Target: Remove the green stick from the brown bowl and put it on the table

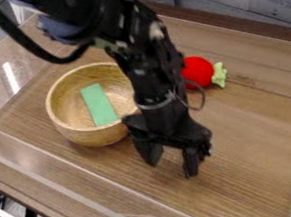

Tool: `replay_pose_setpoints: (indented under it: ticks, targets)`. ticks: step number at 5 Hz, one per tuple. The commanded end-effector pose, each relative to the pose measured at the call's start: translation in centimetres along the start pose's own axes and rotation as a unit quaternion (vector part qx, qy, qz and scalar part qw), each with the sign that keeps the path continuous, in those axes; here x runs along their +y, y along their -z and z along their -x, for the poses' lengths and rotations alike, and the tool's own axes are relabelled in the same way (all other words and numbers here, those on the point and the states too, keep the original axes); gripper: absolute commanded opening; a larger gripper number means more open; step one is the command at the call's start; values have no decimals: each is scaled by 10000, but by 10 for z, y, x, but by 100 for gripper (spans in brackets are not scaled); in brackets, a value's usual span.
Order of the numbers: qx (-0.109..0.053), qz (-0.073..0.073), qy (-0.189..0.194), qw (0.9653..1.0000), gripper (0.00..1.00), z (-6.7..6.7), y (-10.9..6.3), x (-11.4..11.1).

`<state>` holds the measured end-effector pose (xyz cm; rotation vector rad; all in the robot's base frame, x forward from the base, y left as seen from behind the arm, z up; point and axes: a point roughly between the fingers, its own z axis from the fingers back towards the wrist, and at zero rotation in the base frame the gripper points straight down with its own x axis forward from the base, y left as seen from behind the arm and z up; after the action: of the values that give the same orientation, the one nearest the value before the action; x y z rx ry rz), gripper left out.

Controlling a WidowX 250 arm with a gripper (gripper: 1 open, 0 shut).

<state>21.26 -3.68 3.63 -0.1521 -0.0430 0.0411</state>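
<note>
The robot arm (126, 47) is blurred and cut off above.
</note>
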Motion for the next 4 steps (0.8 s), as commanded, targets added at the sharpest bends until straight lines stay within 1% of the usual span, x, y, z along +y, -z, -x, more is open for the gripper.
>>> replay_pose_setpoints:
  ticks: [1,3,4]
  targets:
    - [-274,20,-259,9993,100,-13,-23,3]
    - [-281,2,-418,9987,100,-13,-29,10]
    - [-273,-8,-424,9987,100,-16,-30,21]
